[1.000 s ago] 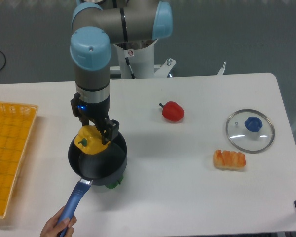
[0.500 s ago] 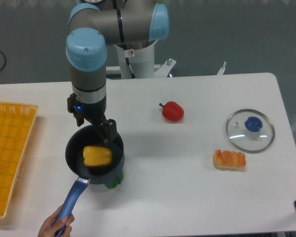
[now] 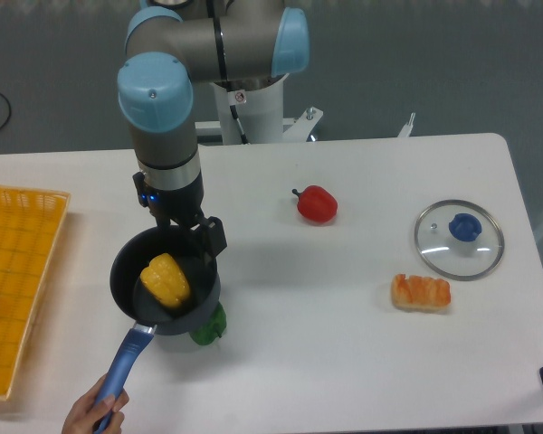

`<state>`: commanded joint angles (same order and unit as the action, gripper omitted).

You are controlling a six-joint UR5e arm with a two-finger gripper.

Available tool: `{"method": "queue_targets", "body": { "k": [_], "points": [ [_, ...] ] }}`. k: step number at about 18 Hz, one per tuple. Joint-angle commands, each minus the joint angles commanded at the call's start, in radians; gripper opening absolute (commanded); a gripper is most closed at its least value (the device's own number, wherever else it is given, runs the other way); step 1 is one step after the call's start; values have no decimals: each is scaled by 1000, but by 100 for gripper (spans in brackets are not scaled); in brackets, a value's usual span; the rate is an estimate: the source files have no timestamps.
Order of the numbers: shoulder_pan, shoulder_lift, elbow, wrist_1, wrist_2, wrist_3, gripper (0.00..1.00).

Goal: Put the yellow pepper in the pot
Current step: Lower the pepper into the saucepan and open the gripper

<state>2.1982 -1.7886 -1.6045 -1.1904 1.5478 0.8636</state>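
Pot (image 3: 127,271): dark round saucepan held up above the white tabletop (image 3: 344,344), taken here as the landmark; its long blue handle (image 3: 122,366) is running down toward the near edge, where a person's hand (image 3: 89,411) is gripping its end. Yellow pepper (image 3: 165,279): lying inside the pot on its side, resting on the floor of the pan, free of any grip. Robot hand (image 3: 199,237): hovering over the far right rim of the pot, just above and behind the yellow pepper, holding nothing; its fingers are pointing down, but how far apart they are standing cannot be told from this angle. Green pepper (image 3: 210,325): peeking out from under the near right side of the pot. Red pepper (image 3: 318,204): lying on the tabletop well to the right of the pot and somewhat farther back. Glass lid with a blue knob (image 3: 459,239): lying flat far to the right of the pot. Orange food item (image 3: 421,292): lying to the right of the pot, just in front of the lid. Yellow basket (image 3: 14,280): standing just left of the pot at the tabletop's left edge.
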Motion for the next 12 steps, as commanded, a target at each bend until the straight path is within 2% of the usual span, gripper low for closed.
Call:
{"method": "queue_targets", "body": {
  "k": [12],
  "points": [
    [37, 0, -3, 0, -3, 2, 100]
  ]
}}
